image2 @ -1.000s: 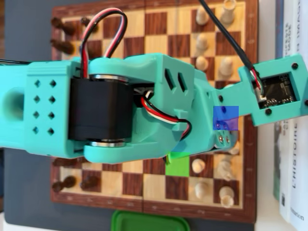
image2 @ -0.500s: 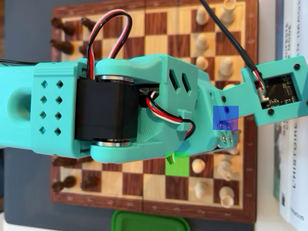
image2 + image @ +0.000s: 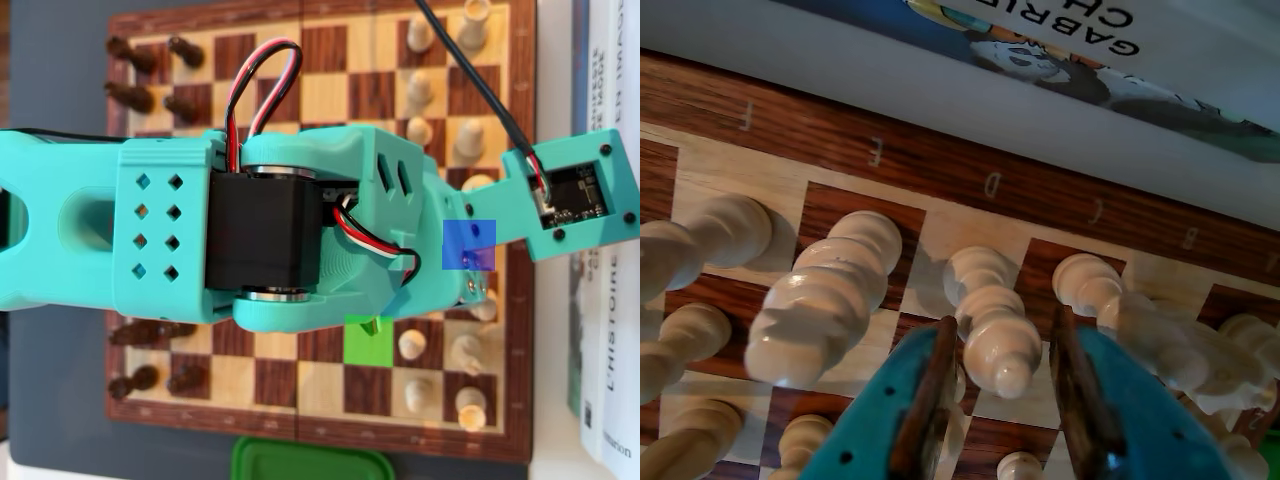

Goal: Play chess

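Jaws are parted a bit, your gripper (image 3: pixel 1002 400) straddling a white piece (image 3: pixel 990 320) on the back row, one finger (image 3: pixel 925 400) on each side; can't tell if they're touching it. That piece stands on the chessboard (image 3: pixel 940 165) by the D label, more white pieces either side. From overhead your teal arm (image 3: pixel 300 235) hides the middle of the board (image 3: pixel 330 425); a blue patch (image 3: pixel 469 244) and a green patch (image 3: pixel 368 340) show, a green lid (image 3: pixel 310 462) below, and books (image 3: pixel 610 60) right.
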### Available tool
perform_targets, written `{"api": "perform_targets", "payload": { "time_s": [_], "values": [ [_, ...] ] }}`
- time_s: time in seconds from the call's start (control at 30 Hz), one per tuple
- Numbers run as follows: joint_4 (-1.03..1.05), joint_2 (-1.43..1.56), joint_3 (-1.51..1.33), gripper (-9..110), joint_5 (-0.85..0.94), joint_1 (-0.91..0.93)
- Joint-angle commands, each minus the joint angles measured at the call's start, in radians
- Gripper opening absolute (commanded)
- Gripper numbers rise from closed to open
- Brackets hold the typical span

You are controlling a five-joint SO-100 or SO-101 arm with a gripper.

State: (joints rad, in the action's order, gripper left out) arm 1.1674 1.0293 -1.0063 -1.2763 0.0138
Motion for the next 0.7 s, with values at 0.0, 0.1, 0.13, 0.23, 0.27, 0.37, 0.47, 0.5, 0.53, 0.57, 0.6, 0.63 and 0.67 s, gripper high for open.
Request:
{"api": "perform_targets", "payload": {
  "time_s": [0.0, 0.1, 0.13, 0.23, 0.27, 0.37, 0.47, 0.5, 0.53, 0.57, 0.6, 0.63, 0.67],
  "values": [
    [-0.011, 0.012, 0.052, 14, -0.006, 0.002],
    [-0.017, 0.005, 0.08, 14, -0.006, 0.002],
    [-0.017, 0.005, 0.081, 14, -0.006, 0.002],
    [-0.017, 0.005, 0.075, 14, -0.006, 0.002],
    [-0.017, 0.005, 0.075, 14, -0.006, 0.002],
    [-0.014, 0.003, 0.072, 14, -0.006, 0.002],
    [-0.015, 0.003, 0.072, 14, -0.006, 0.002],
    [-0.015, 0.003, 0.072, 14, -0.006, 0.002],
    [-0.015, 0.003, 0.072, 14, -0.006, 0.002],
    [-0.015, 0.003, 0.072, 14, -0.006, 0.002],
    [-0.015, 0.003, 0.072, 14, -0.006, 0.002],
    [-0.015, 0.003, 0.072, 14, -0.006, 0.002],
    [-0.012, 0.003, 0.072, 14, -0.006, 0.002]
  ]
}}
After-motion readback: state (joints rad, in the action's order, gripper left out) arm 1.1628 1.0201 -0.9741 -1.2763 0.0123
